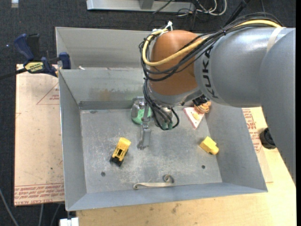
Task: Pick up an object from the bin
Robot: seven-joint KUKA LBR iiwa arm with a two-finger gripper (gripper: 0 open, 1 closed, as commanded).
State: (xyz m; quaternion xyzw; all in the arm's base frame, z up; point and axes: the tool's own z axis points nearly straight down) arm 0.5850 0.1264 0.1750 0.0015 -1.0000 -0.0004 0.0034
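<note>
Closest to the camera, a thin, pale grey strip with a curled end lies along the front edge of the floor of the grey metal bin. Further in, toward the view's left, a small yellow toy digger with black wheels sits at a diagonal on the scuffed floor. At about the same depth on the right, a small yellow plastic block lies by itself, well apart from the toy.

Between them, near the middle of the floor, the narrow grey metal gripper points straight down at bare floor. Whether it is open or closed cannot be told. The yellow toy digger lies near the gripper, to its left and slightly closer to the camera, not touching it.

Just behind the gripper, partly hidden by black cables, is a green and clear plastic object whose shape is unclear. To the right of that, a white triangular card with a red border lies near the back wall. Above everything, the rounded orange wrist cover and the thick grey arm reach in from the right.
</note>
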